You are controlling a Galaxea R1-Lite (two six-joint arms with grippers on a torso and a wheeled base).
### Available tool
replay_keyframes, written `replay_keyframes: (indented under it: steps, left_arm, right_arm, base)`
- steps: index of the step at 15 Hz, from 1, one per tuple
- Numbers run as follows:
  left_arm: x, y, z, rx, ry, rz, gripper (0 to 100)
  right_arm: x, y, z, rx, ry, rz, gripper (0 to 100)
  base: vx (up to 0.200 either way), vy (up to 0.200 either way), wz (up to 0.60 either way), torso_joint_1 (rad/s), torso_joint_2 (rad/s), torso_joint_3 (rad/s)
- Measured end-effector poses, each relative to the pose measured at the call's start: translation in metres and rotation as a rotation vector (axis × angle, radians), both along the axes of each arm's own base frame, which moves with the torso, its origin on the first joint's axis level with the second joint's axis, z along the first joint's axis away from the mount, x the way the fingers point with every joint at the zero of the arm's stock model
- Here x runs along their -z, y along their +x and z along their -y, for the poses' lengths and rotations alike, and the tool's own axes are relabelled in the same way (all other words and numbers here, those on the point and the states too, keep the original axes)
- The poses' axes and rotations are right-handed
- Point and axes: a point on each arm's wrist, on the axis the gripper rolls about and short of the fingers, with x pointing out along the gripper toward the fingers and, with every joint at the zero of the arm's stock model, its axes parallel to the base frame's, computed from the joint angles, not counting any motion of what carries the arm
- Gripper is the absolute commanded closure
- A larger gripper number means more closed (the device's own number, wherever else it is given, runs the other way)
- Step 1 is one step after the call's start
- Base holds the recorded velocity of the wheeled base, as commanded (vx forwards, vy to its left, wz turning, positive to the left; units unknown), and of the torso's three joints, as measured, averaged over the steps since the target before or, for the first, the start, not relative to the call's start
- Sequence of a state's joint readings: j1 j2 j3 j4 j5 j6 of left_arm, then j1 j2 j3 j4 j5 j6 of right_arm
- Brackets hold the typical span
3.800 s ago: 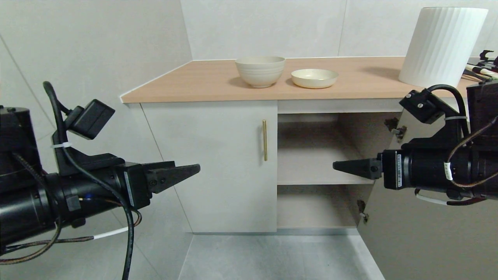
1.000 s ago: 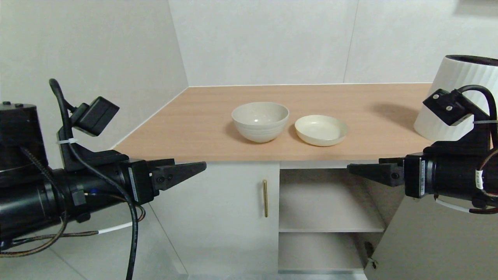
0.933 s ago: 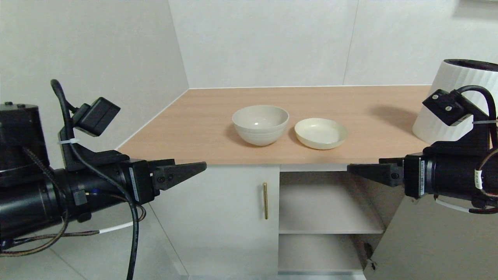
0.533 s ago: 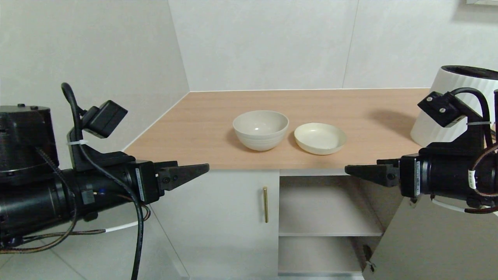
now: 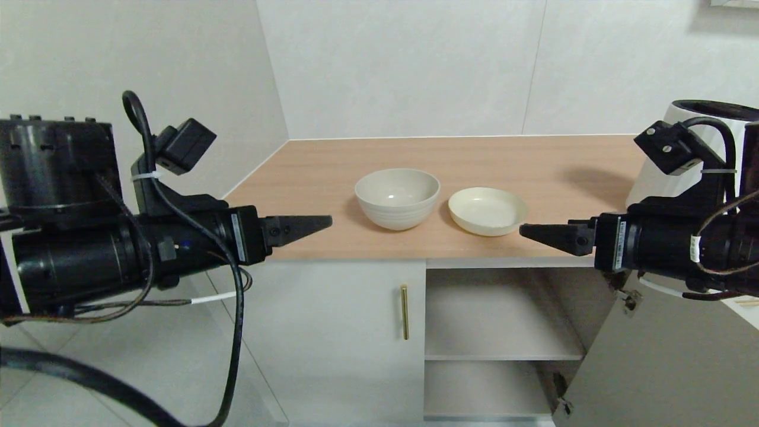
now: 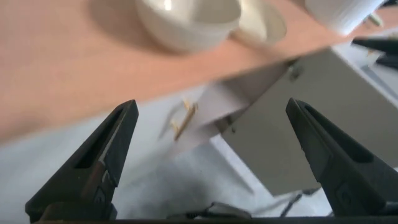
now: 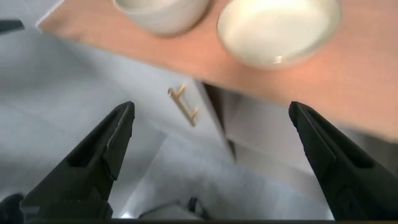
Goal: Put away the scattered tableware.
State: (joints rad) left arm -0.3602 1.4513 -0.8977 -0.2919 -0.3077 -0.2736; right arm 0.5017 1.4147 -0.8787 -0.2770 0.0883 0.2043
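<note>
Left gripper: held level in front of the cabinet, at about the height of the countertop's front edge, toward its left corner. Jaws spread wide in the left wrist view, nothing between them.

Right gripper: level, facing the left one, in front of the front edge further right. Jaws likewise wide apart and empty in the right wrist view.

Cabinet below the countertop: left door closed, with an upright gold handle at its right edge. Right door swung open. One shelf shows in the open compartment.

Countertop, wood-toned. Bowl stands upright near the front edge, roughly above the gold handle. Shallow dish lies just beside the bowl on its right, also near the front edge, with a narrow gap between them. Both are empty.

White ribbed container stands toward the right end of the countertop, partly hidden behind the right arm.
</note>
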Motion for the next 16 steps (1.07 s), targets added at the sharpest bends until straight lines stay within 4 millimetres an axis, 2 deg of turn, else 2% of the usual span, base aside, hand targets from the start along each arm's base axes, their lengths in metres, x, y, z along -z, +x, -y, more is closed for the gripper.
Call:
replay_keyframes:
  steps: [2, 7, 9, 13, 16]
  left_arm:
    - [-0.016, 0.007, 0.002, -0.004, 0.015, -0.070, 0]
    - [-0.037, 0.028, 0.010, -0.076, -0.038, -0.162, 0]
    - [-0.035, 0.044, 0.020, -0.159, -0.073, -0.202, 0]
    - [-0.014, 0.082, 0.050, -0.369, -0.087, -0.262, 0]
    - [-0.002, 0.099, 0.069, -0.405, -0.105, -0.286, 0]
  right_arm:
    - [0.000, 0.009, -0.004, 0.006, -0.021, 0.003, 0]
    - [-0.015, 0.031, -0.010, 0.127, -0.064, -0.132, 0]
    - [-0.020, 0.048, -0.015, 0.207, -0.037, -0.147, 0]
    - [-0.013, 0.084, -0.022, 0.347, 0.040, -0.154, 0]
    - [-0.004, 0.096, -0.022, 0.405, 0.030, -0.146, 0]
  base:
    - [0.000, 0.000, 0.00, 0.000, 0.00, 0.000]
    - [0.000, 0.000, 0.00, 0.000, 0.00, 0.000]
    - [0.000, 0.000, 0.00, 0.000, 0.00, 0.000]
    - [0.000, 0.000, 0.00, 0.000, 0.00, 0.000]
    - [0.000, 0.000, 0.00, 0.000, 0.00, 0.000]
